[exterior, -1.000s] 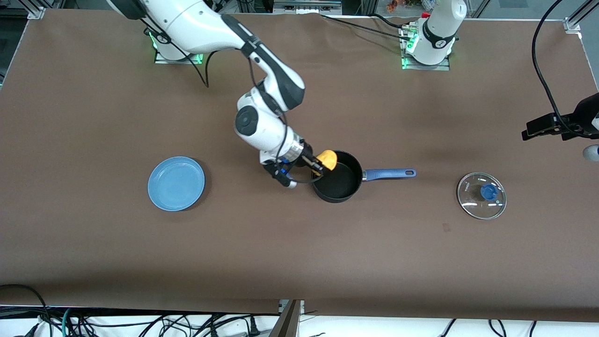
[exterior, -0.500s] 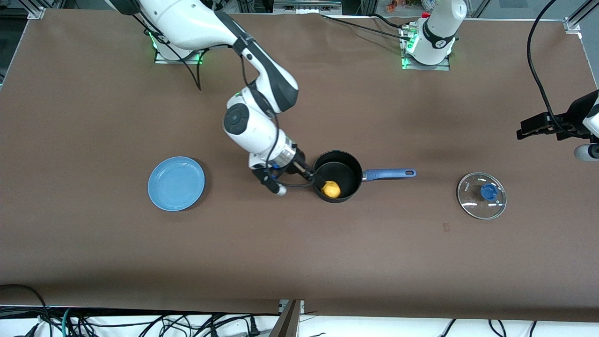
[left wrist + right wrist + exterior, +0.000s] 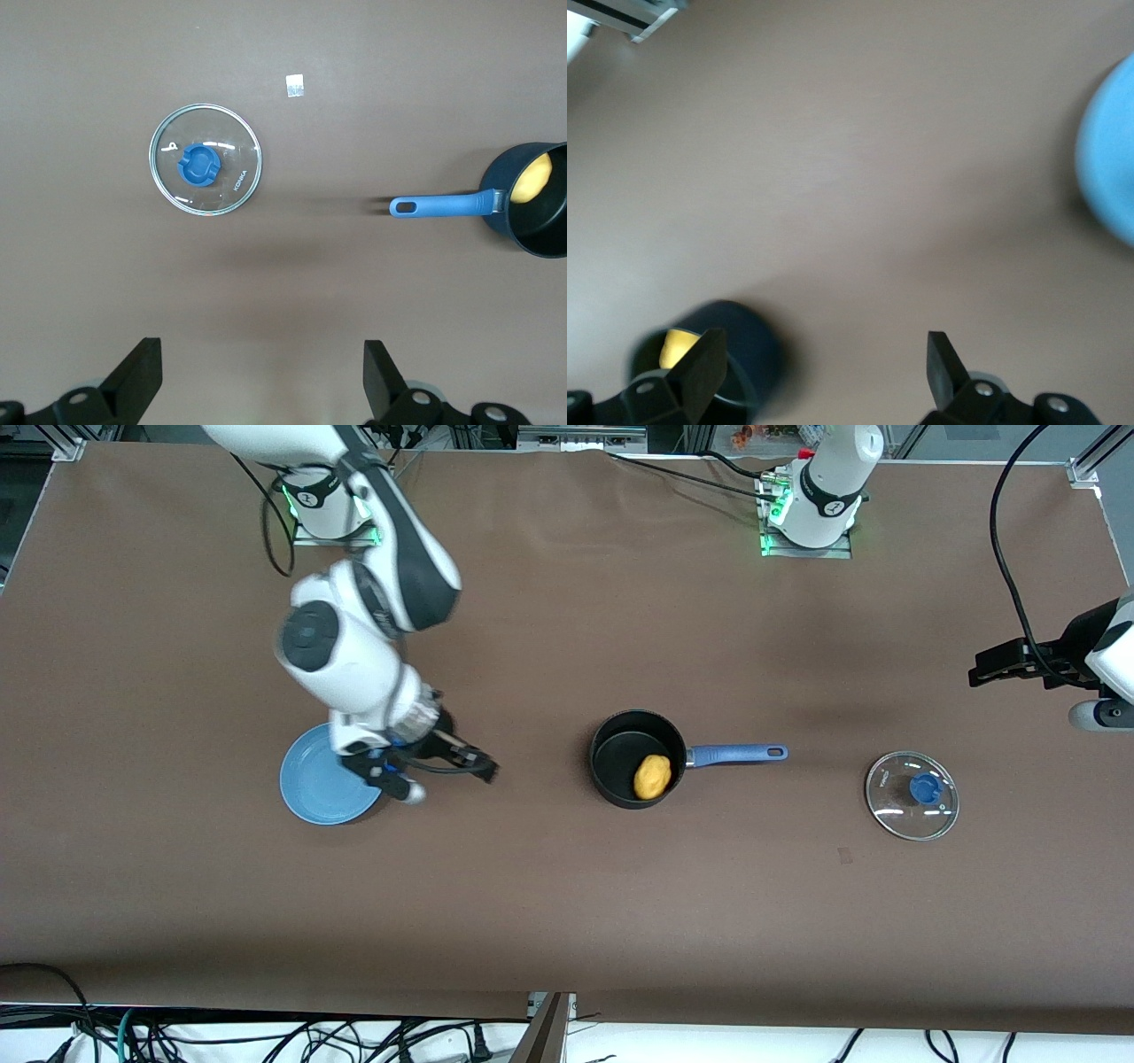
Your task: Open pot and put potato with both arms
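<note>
The black pot (image 3: 620, 757) with its blue handle (image 3: 737, 755) stands open mid-table. The yellow-orange potato (image 3: 652, 777) lies inside it. The glass lid (image 3: 912, 794) with the blue knob lies flat on the table toward the left arm's end. My right gripper (image 3: 477, 764) is open and empty, over bare table between the plate and the pot. Its wrist view shows the pot (image 3: 735, 341) and potato (image 3: 678, 347). My left gripper (image 3: 997, 666) is open and empty, up over the table near the lid. Its wrist view shows the lid (image 3: 205, 171), pot (image 3: 527, 226) and potato (image 3: 532, 180).
A flat light-blue plate (image 3: 314, 788) lies toward the right arm's end, partly under the right wrist; it also shows in the right wrist view (image 3: 1112, 177). A small white tag (image 3: 296, 86) lies on the brown table near the lid.
My right gripper let go of the potato, which now lies in the pot. It then pulled away from the pot toward the plate. The left arm drifted slightly.
</note>
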You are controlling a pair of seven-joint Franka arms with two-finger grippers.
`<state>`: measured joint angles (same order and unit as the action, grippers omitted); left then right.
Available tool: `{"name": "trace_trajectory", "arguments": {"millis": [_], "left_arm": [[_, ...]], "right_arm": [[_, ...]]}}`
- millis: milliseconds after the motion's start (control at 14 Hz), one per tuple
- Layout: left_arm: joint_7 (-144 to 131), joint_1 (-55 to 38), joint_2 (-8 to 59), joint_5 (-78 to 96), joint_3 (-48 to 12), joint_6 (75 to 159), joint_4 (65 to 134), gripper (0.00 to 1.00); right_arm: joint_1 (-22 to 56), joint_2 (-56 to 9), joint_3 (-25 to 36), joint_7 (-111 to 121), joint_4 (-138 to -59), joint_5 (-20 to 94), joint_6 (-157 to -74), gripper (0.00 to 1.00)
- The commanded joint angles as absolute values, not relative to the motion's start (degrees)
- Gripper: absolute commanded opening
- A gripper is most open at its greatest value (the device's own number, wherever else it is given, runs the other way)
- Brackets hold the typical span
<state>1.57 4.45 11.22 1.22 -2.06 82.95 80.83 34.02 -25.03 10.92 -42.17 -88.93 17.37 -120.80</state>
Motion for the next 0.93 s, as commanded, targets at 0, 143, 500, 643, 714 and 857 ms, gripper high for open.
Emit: {"name": "trace_trajectory", "arguments": {"millis": [0, 143, 500, 643, 714, 857], "left_arm": [[1.5, 4.2, 11.1, 0.1, -2.3, 82.4, 80.7, 1.0], [-0.6, 4.0, 11.1, -0.2, -3.2, 82.6, 80.7, 1.0], [-3.6, 2.8, 11.0, -0.1, -3.7, 82.4, 80.7, 1.0], [-4.0, 2.6, 11.0, -0.3, -3.7, 82.5, 80.7, 1.0], [-3.5, 2.7, 10.9, -0.3, -3.7, 82.2, 80.8, 1.0], [0.8, 3.5, 10.6, -0.8, -3.7, 82.4, 81.3, 1.0]], "right_arm": [[34.3, -16.9, 16.6, -33.4, -92.6, 17.0, -110.8, 1.0], [34.4, -12.0, 21.4, -27.1, -92.6, 16.5, -101.4, 1.0], [34.4, -5.7, 32.5, -7.4, -92.6, 7.7, -89.1, 1.0], [34.3, -6.2, 33.2, -5.5, -94.4, 5.7, -89.5, 1.0], [34.2, -6.4, 33.1, -5.3, -94.0, 5.5, -89.9, 1.0], [34.5, -6.5, 32.7, -5.3, -94.0, 5.4, -90.5, 1.0]]}}
